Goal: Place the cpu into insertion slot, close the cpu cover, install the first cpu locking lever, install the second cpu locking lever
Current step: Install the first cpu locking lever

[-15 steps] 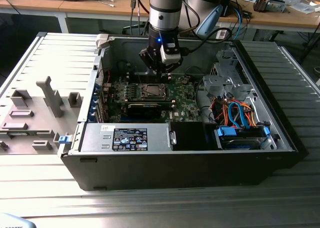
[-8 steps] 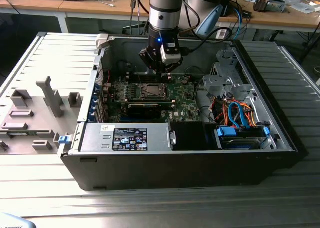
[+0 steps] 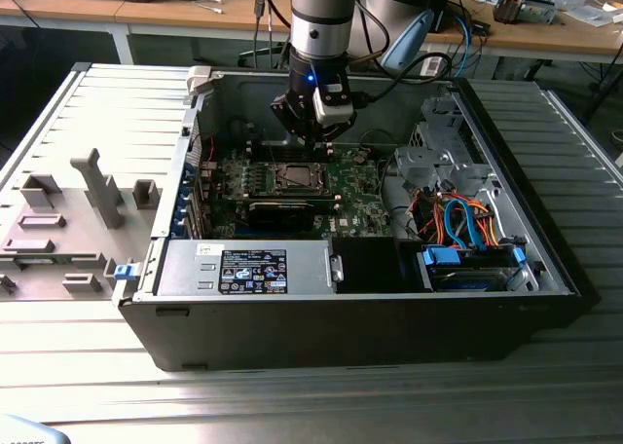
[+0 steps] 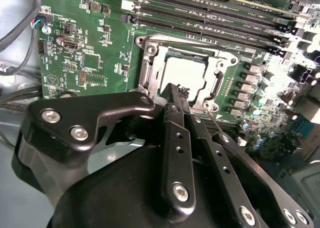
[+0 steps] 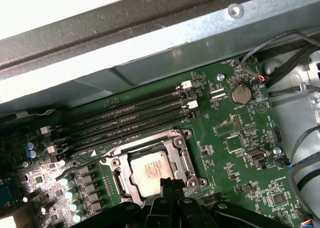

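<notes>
Gripper (image 4: pixel 176 92) fingers are pinched together with nothing between them, tips at the near edge of the cpu cover (image 4: pixel 149 70). Just past the fingertips the cpu (image 4: pixel 182 73) sits in the insertion slot (image 4: pixel 181 52), cover lying flat around it on the motherboard (image 4: pixel 90 63).

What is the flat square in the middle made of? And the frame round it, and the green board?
The cpu looks metal on top: dull silver-grey, flat, with a soft sheen. The cpu cover framing it seems to be thin stamped metal, perhaps steel: silvery, with bright glints along its edges. The green board looks like glossy coated plastic or fibreglass, but that is only a guess.
</notes>
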Motion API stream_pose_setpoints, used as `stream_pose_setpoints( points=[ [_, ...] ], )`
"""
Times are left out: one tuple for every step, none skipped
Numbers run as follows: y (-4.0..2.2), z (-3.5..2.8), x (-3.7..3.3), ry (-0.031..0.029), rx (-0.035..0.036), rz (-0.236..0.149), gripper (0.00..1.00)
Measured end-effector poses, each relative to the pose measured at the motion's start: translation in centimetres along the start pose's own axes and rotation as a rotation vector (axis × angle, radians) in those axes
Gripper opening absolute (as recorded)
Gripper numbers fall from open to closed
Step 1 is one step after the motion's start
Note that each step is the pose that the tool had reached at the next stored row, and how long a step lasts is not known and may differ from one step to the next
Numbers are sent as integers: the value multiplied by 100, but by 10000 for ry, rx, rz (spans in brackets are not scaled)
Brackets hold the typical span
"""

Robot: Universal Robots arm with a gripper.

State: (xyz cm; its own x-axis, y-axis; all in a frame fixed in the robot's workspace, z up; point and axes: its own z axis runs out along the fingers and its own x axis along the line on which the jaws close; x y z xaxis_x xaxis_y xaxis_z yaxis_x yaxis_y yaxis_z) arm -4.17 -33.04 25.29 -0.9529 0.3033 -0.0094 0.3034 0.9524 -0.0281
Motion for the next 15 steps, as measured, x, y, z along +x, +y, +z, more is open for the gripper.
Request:
stream_pose_setpoints(
  points=[
    [0, 0, 0, 0, 0, -11, 11],
    [0, 0, 0, 0, 0, -26, 11],
    [0, 0, 0, 0, 0, -43, 11],
    [0, 0, 0, -1, 0, -52, 11],
    [0, 0, 0, -1, 0, -62, 11],
    [0, 0, 0, -2, -1, -77, 11],
    [0, 0, 0, -2, -1, -100, 11],
    [0, 0, 0, -3, -1, -117, 11],
    [0, 0, 0, -3, -1, -138, 11],
    [0, 0, 0, -4, -1, -155, 11],
    [0, 0, 0, -4, -1, -172, 11],
    [0, 0, 0, -5, -2, -185, 11],
    [0, 0, 0, -5, -2, -194, 11],
    [0, 0, 0, -6, -2, -211, 11],
    [0, 0, 0, -6, -2, -223, 11]
  ],
)
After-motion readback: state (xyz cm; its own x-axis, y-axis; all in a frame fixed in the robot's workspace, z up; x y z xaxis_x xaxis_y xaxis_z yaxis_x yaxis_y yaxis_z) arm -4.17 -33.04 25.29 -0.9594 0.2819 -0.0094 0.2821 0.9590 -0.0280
